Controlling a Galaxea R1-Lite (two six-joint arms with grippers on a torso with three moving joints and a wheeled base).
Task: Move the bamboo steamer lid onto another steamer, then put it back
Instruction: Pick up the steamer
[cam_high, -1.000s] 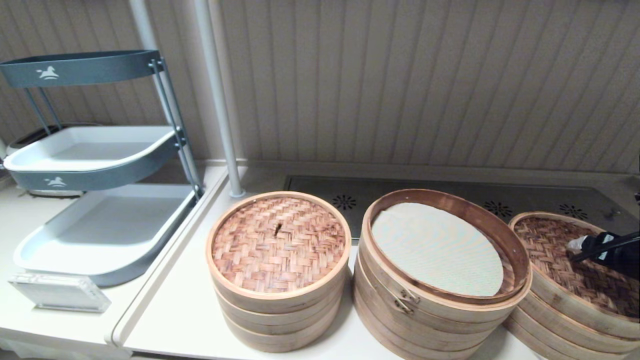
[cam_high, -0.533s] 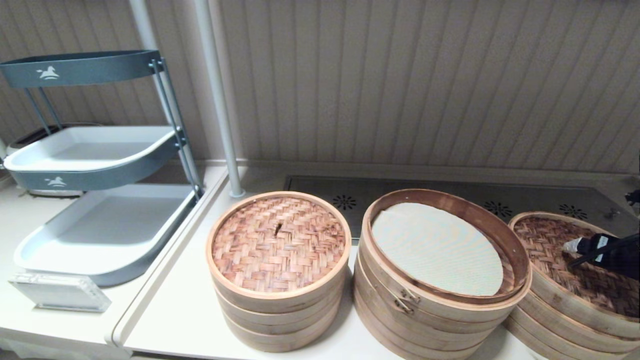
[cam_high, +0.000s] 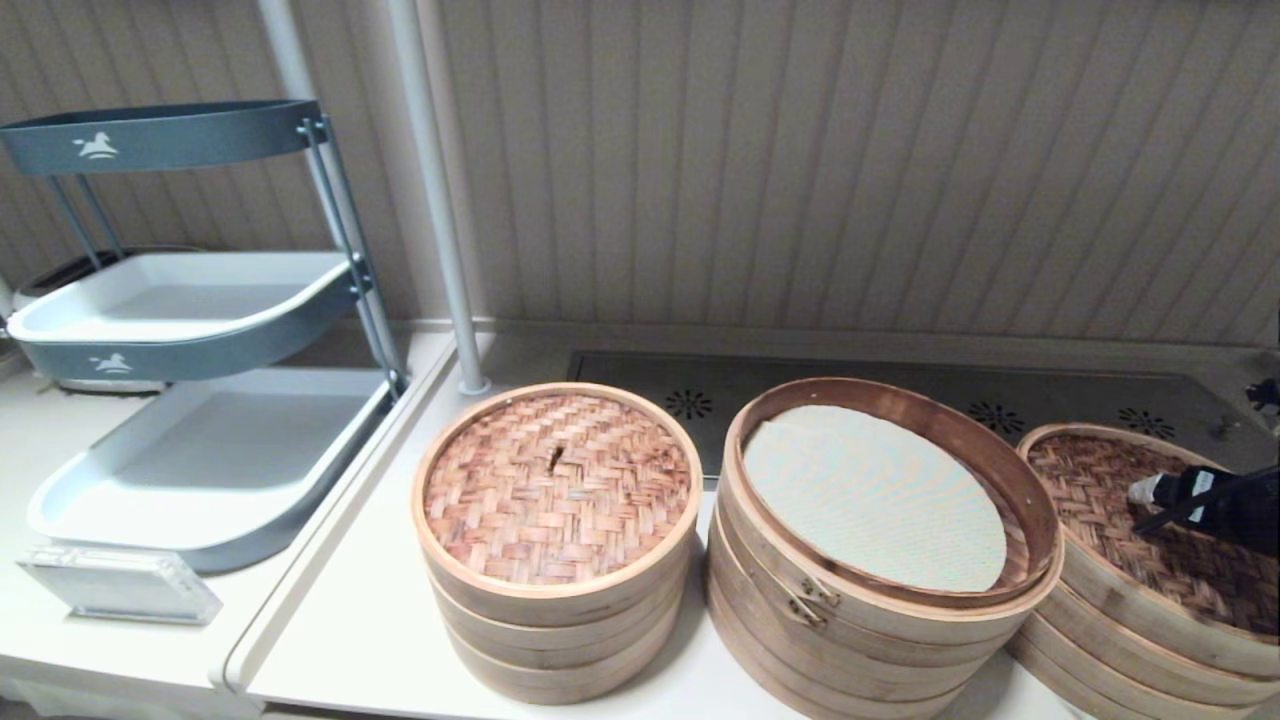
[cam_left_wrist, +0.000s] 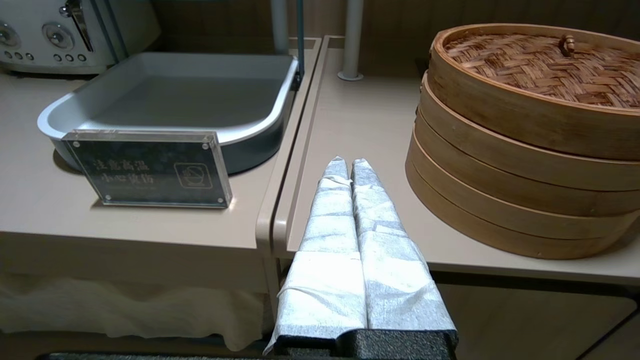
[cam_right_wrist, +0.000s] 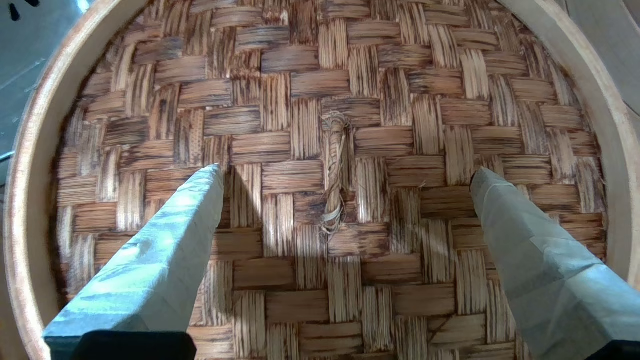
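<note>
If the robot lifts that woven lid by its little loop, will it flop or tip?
Probably not floppy: the lid has a solid bamboo rim around a tight weave. It likely feels light, being made of thin strips. Held only by the small frayed loop, under the open right hand, it might tilt or swing.

right end effector (cam_right_wrist: 345, 172) spread wide, woven centre loop (cam_right_wrist: 334, 175) unobstructed between fingers

Head view high, forward-down — wrist views low, close, sharing steamers (cam_high: 1140, 560).
</note>
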